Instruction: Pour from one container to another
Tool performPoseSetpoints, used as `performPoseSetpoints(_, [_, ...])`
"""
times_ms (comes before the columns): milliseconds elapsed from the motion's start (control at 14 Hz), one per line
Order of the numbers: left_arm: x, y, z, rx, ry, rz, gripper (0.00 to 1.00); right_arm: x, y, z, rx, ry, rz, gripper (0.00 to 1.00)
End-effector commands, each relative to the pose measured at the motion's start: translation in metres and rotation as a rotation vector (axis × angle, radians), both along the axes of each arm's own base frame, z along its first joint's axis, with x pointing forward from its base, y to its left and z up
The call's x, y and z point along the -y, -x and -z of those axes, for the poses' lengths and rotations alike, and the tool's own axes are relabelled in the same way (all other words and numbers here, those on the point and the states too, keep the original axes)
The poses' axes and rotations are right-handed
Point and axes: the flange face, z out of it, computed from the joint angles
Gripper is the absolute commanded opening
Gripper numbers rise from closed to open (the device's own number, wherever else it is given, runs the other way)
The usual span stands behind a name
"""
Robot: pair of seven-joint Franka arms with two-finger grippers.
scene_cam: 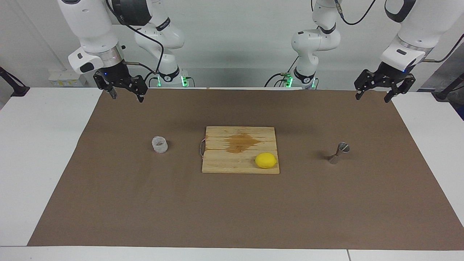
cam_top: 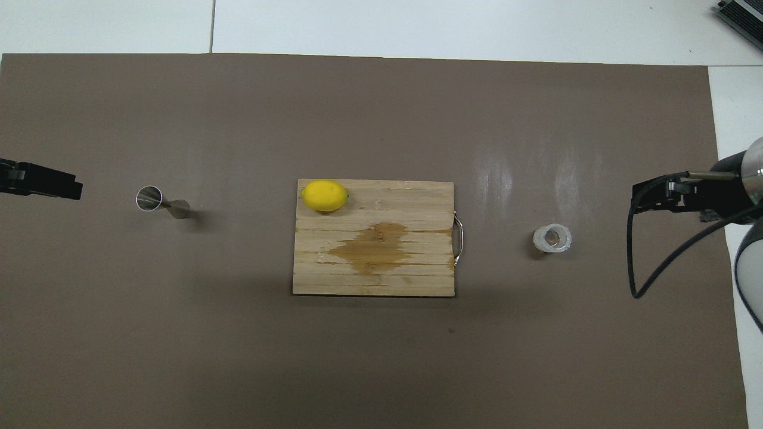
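Note:
The clear textured glass cup (scene_cam: 160,144) (cam_top: 552,238) stands upright on the brown mat toward the right arm's end of the table. The silver hourglass jigger (scene_cam: 339,153) (cam_top: 161,201) stands on the mat toward the left arm's end. My right gripper (scene_cam: 127,97) hangs open and empty in the air over the mat, on the cup's side. My left gripper (scene_cam: 373,98) hangs open and empty over the mat on the jigger's side. Neither gripper touches anything. I cannot tell what the cup holds.
A wooden cutting board (scene_cam: 217,165) (cam_top: 322,280) with a dark stain and a metal handle lies mid-mat between cup and jigger. A yellow lemon (scene_cam: 265,160) (cam_top: 324,195) sits on its corner farther from the robots, toward the jigger. White table surrounds the brown mat (scene_cam: 232,210).

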Motion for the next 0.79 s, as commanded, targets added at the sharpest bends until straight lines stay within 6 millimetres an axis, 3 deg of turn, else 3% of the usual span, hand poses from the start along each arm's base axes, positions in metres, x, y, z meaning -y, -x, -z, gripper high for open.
performPoseSetpoints(0, [0.0015,0.0008,-0.0012,-0.011,-0.018,0.011,1.00,0.0034,0.0056,-0.0003,-0.005,0.004,-0.020,1.00])
performPoseSetpoints(716, [0.0044,0.0036,0.0017,-0.024,0.000,0.007,1.00,0.0042,0.0054,-0.0005,-0.004,0.004,-0.019,1.00])
